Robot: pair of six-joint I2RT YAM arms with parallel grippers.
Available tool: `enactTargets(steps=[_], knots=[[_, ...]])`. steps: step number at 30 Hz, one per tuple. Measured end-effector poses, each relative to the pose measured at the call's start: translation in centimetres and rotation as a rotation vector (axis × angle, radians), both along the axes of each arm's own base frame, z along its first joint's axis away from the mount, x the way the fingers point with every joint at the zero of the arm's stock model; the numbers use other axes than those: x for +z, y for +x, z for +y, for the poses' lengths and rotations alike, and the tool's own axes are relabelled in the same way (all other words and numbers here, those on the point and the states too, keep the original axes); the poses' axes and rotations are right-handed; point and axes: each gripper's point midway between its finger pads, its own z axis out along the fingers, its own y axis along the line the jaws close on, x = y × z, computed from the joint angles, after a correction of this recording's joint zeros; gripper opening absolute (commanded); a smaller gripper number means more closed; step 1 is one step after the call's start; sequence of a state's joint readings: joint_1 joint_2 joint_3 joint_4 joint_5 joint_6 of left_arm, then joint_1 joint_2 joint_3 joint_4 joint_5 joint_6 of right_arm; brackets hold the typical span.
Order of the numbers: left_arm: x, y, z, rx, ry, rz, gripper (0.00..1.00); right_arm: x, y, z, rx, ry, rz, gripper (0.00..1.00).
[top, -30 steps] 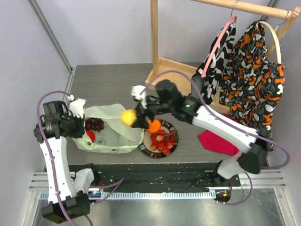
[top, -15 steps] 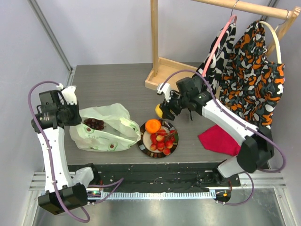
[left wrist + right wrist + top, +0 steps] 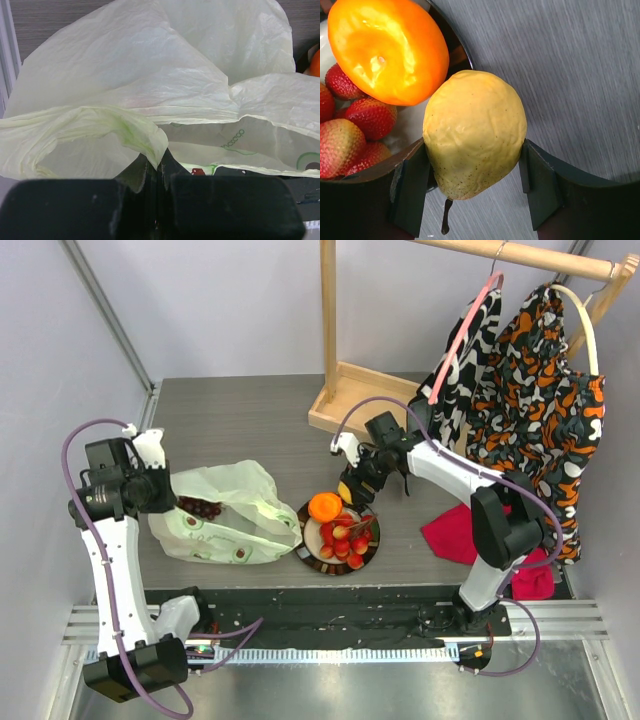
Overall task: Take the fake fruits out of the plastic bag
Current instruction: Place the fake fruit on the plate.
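Clamping a wrinkled yellow plastic fruit, the right hand holds it at the far rim of a round dark-rimmed plate, just beside a glossy orange fruit and red strawberries. The left hand is pinched together on a fold of the thin pale green plastic bag, which lies near the left edge of the grey table, dark purple grapes inside.
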State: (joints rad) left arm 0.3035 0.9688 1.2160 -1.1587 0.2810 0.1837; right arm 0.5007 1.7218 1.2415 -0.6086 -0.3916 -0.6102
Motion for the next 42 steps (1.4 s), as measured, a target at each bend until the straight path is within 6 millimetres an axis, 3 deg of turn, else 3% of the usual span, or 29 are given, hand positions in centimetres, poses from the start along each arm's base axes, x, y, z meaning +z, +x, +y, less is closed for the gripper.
enactTargets(steps=[15, 21, 26, 27, 28, 35, 39, 42], knots=[[-0.1, -0.7, -0.2, 0.003, -0.002, -0.002, 0.0, 0.0, 0.0, 1.0, 0.029, 0.046, 0.025, 0.4], [-0.2, -0.8, -0.5, -0.004, -0.012, -0.001, 0.0, -1.2, -3.6, 0.1, 0.065, 0.039, 0.141, 0.43], [-0.2, -0.8, -0.6, -0.008, -0.017, -0.003, 0.0, -1.7, -5.0, 0.0, 0.078, 0.039, 0.188, 0.71], [-0.2, -0.8, -0.6, -0.008, -0.018, -0.003, 0.0, -1.7, -5.0, 0.0, 0.078, 0.041, 0.19, 0.91], [-0.2, -0.8, -0.6, -0.009, -0.018, -0.003, 0.0, -1.7, -5.1, 0.1, 0.077, 0.045, 0.194, 1.0], [-0.2, -1.2, -0.8, -0.018, -0.018, -0.01, 0.0, -1.5, -5.3, 0.1, 0.051, 0.047, 0.22, 1.0], [-0.3, -1.8, -0.9, -0.043, -0.005, 0.006, 0.0, 0.6, -5.2, 0.2, 0.045, 0.052, 0.211, 1.0], [-0.4, -2.8, -1.2, -0.099, 0.007, 0.044, 0.0, 5.3, -4.3, 1.0, 0.044, 0.113, 0.136, 1.0]])
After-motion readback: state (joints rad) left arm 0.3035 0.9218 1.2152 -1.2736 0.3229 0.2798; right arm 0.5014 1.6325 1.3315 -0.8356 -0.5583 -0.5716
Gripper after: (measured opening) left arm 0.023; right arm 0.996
